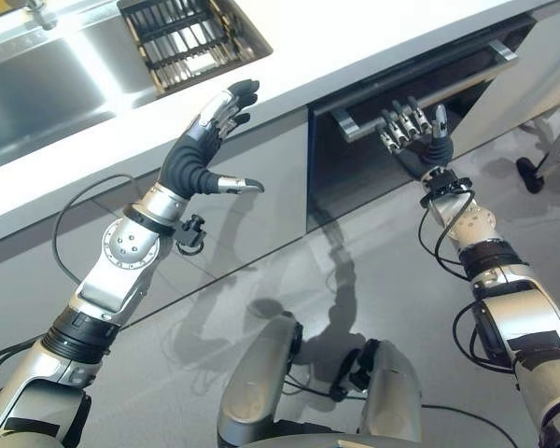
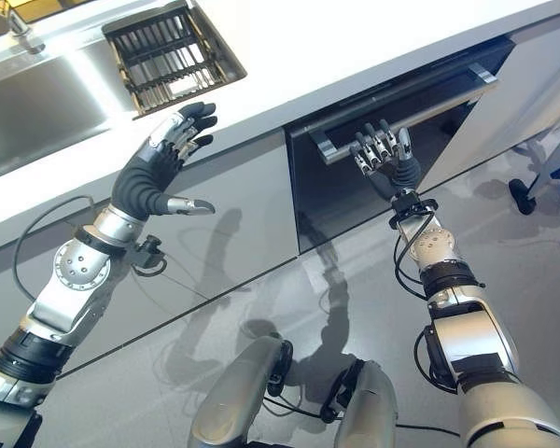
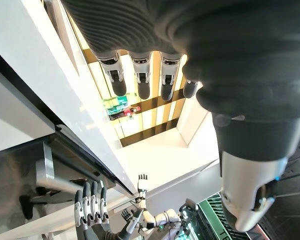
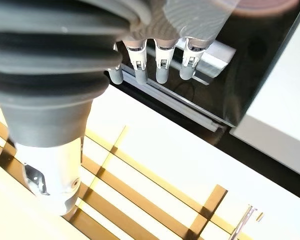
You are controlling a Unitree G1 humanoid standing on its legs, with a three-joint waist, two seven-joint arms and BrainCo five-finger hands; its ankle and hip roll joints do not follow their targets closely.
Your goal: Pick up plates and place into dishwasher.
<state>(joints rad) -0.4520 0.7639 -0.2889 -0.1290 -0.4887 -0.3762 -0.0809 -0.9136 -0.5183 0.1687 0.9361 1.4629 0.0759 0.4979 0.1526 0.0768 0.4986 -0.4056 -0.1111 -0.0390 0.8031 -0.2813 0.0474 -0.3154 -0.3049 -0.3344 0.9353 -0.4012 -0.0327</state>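
Sink (image 1: 37, 89) sat at the far left of the white table (image 1: 355, 47), a dark slatted rack (image 1: 182, 37) set into the top just beside it. Left hand (image 1: 205, 149) was raised in front of the table edge, near the rack, fingers straight and spread, thumb out to the side, touching nothing. Grey cabinet front (image 1: 252, 187) lay below it. Further right, the dishwasher (image 1: 355, 177) showed as a dark panel under the table, its silver bar handle (image 1: 485, 61) running along the top. Right hand (image 1: 413, 131) was up at that handle, fingers straight and together, tips at or just short of the bar; contact could not be told. No curl round the bar was seen in the right wrist view.
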